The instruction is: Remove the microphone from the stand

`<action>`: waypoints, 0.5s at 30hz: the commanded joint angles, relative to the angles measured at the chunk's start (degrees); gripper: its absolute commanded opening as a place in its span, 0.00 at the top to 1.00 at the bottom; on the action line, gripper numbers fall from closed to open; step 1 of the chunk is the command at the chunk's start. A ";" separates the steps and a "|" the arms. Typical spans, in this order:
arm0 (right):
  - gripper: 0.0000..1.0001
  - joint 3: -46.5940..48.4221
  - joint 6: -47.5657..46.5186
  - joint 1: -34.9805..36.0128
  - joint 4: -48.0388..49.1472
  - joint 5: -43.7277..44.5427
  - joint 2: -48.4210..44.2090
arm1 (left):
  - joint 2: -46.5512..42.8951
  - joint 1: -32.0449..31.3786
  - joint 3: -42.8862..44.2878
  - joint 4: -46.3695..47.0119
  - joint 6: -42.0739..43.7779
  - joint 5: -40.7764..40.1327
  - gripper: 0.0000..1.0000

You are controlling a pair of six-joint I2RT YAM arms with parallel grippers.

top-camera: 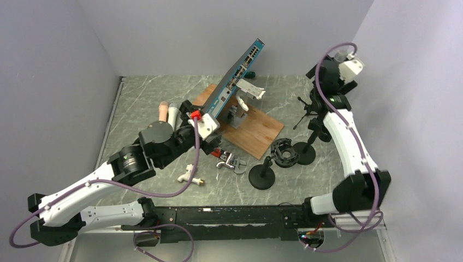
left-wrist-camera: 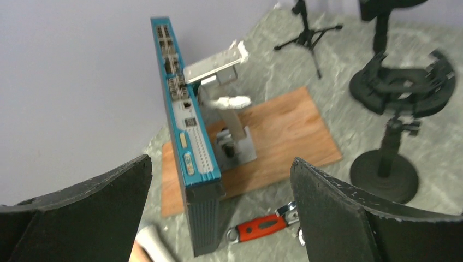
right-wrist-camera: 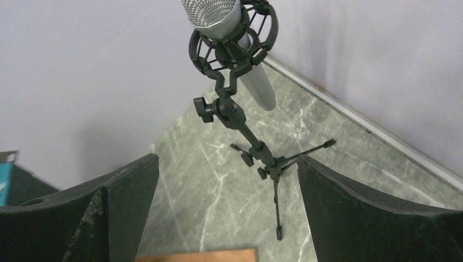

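Note:
A silver microphone [right-wrist-camera: 255, 82] with a mesh head sits tilted in a black shock mount [right-wrist-camera: 203, 46] on a small black tripod stand [right-wrist-camera: 275, 166] at the back right of the table. The stand's legs also show in the top view [top-camera: 304, 108], where the arm hides the microphone. My right gripper [right-wrist-camera: 227, 164] is open and empty, held above the stand, short of the microphone, which lies ahead of the gap between its fingers. My left gripper [left-wrist-camera: 221, 174] is open and empty, high over the table's middle and far from the stand.
A teal network switch [top-camera: 237, 76] leans on a bracket over a wooden board [top-camera: 256, 128]. Two round-base stands [top-camera: 262, 177] [top-camera: 304, 153], a black ring mount [top-camera: 284, 153], a red-handled tool [left-wrist-camera: 262, 226] and a white pipe fitting [top-camera: 188, 174] lie nearby. Walls close in at back and right.

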 commanded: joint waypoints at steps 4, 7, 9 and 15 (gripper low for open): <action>0.00 9.44 -14.39 8.54 13.83 27.14 15.94 | 2.53 0.18 -4.25 7.13 6.91 -8.34 0.00; 0.01 13.58 -18.27 8.44 16.32 30.36 21.76 | 5.32 0.27 -2.87 5.15 6.49 -9.85 0.00; 0.01 18.07 -23.51 8.39 19.96 32.30 26.45 | 5.46 0.22 -3.09 5.39 6.21 -9.33 0.01; 0.02 28.03 -44.29 7.62 30.70 37.67 35.29 | 3.61 0.23 -3.90 6.44 5.70 -7.12 0.01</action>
